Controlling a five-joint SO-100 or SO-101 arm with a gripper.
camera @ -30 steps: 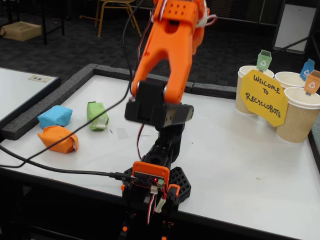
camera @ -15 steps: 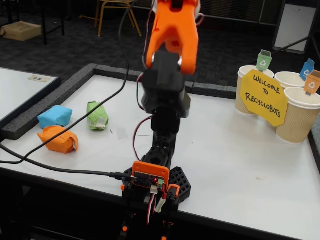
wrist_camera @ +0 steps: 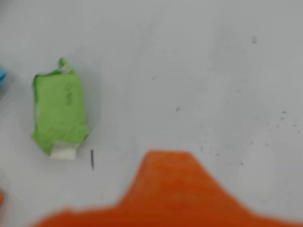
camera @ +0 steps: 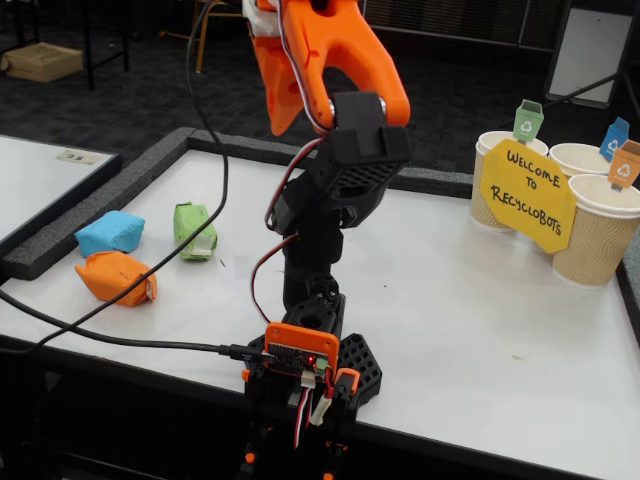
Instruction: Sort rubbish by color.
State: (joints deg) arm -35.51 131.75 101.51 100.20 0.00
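Approach step: the gripper [camera: 272,112] hangs high above the table [camera: 480,300]; whether it is open cannot be told. The green wad [camera: 194,231] lies far left, beside the blue wad [camera: 109,233] and orange wad [camera: 117,277]. The next move calls for descent over one wad.

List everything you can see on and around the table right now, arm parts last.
Blue paper wad: 1, light blue, far left of the table in the fixed view.
Green paper wad: 1, green with white tape, right of the blue one; also at left in the wrist view.
Orange paper wad: 1, orange, in front of the blue one.
Paper cups: 3, tan, far right, each with a small tag (green, blue, orange).
Sign: 1, yellow, on the cups.
Table: 1, white, dark foam edging.
Chair: 1, yellow, background.
Arm: 1, orange and black, raised mid-table.
Gripper: 1, orange, empty; jaw state unclear.
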